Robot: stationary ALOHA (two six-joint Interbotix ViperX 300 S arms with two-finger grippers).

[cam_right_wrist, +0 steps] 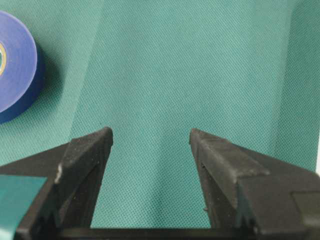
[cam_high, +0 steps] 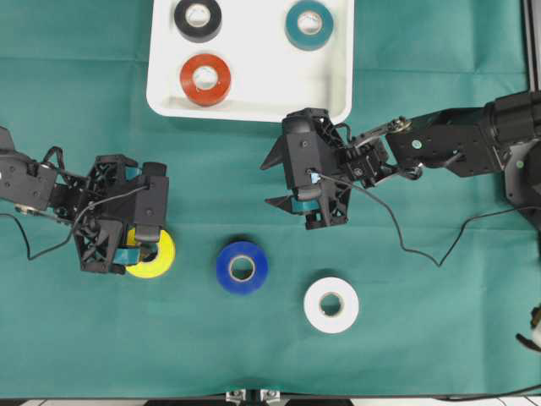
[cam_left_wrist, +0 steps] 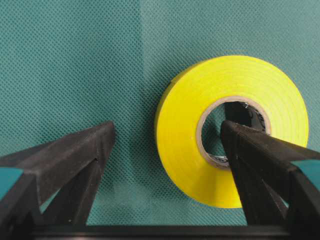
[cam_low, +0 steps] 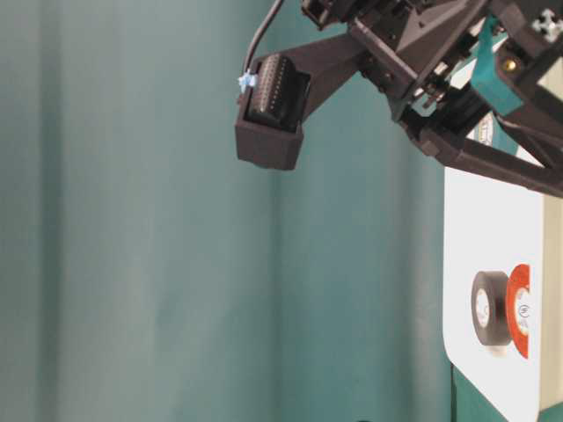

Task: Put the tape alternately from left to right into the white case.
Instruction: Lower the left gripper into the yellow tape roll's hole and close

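Observation:
The white case (cam_high: 254, 101) lies at the top centre and holds a black roll (cam_high: 198, 19), an orange-red roll (cam_high: 204, 79) and a teal roll (cam_high: 308, 24). On the cloth lie a yellow roll (cam_high: 156, 254), a blue roll (cam_high: 242, 267) and a white roll (cam_high: 330, 304). My left gripper (cam_left_wrist: 167, 127) is open and down over the yellow roll (cam_left_wrist: 190, 160). One finger sits inside the core. The other stands on the cloth, apart from the roll's outer wall. My right gripper (cam_right_wrist: 150, 132) is open and empty above bare cloth below the case, with the blue roll (cam_right_wrist: 17, 70) off to its left.
A green cloth covers the table. In the table-level view the right arm's camera block (cam_low: 273, 110) hangs over the cloth, and the case (cam_low: 493, 229) shows at the right with the black roll (cam_low: 490, 308) and the orange-red roll (cam_low: 521, 309). A cable (cam_high: 406, 245) trails by the right arm.

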